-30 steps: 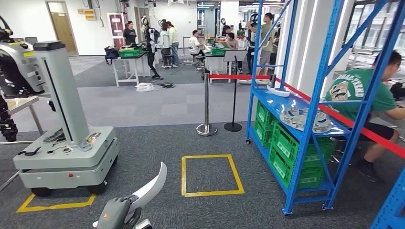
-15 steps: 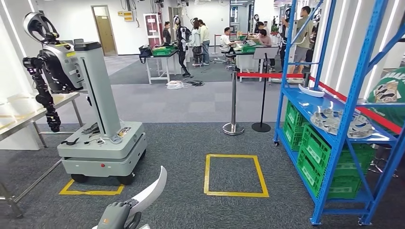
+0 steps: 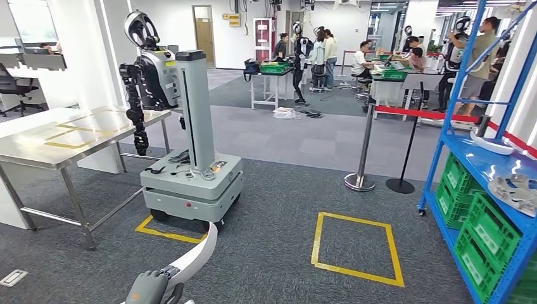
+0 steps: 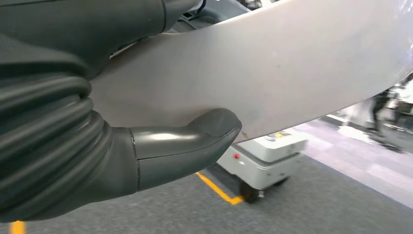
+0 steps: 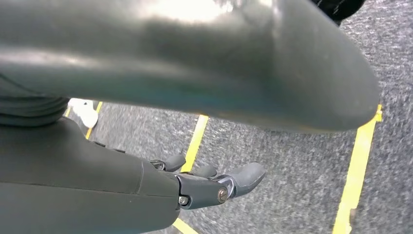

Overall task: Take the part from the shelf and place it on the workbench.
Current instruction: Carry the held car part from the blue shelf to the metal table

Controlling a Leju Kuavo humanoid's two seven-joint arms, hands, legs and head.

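Grey carpet, left hand point(image 3: 147, 291) w/ white part point(image 3: 193, 258)

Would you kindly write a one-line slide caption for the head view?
Left hand holds a curved white plastic part above grey carpet, with the steel workbench ahead to the left.

Bright, even indoor light from ceiling strips; glare on the steel workbench point(image 3: 60, 136) top and blue shelf point(image 3: 481, 168). Head view sharp, slightly bowed at edges. Left wrist view sharp close up, right blurred close up, backgrounds soft
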